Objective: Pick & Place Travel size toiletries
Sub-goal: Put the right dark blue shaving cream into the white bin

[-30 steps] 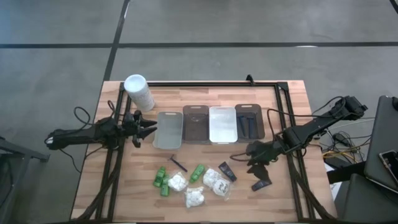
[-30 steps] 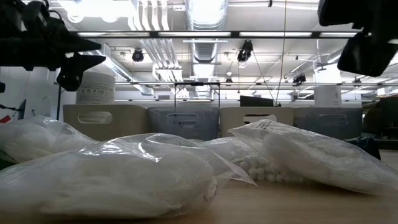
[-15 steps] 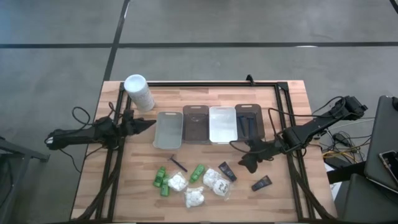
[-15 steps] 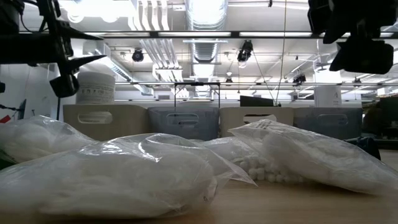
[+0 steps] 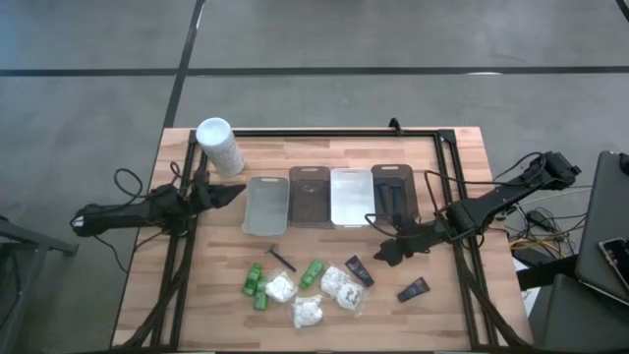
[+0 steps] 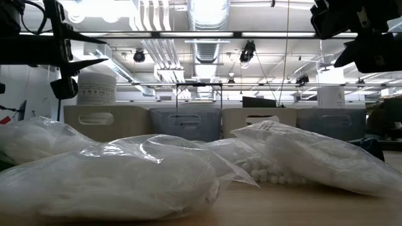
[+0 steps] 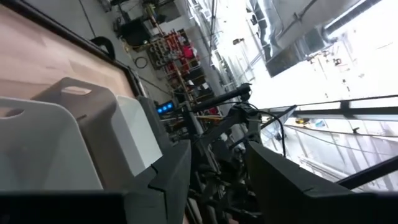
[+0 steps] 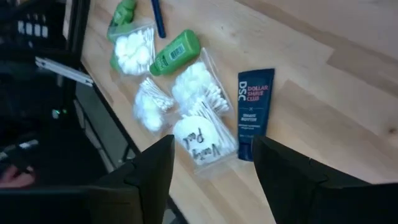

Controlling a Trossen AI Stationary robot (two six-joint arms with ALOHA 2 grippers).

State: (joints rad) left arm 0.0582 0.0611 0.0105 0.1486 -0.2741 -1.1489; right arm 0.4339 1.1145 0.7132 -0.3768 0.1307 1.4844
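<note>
Landmark: four-tray row.

- Left gripper: just left of row's leftmost tray, raised, empty; fingers parted in left wrist view. Waiting.
- Toiletry pile in front of row: green bottles, razor, cotton packets, black Dollar Shave Club tube.
- Right gripper: in front of row's right end, just right of tube, fingers apart, empty.
- Judgement: tube next. Centre fingers across tube's narrow width, descend clear of touching packet, then close.
- Second black tube further right, isolated.

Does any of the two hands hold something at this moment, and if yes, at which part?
Nothing is held. The right hand hangs open above the black tube and the packets, without touching them. The left hand is open and empty beside the trays.
</note>
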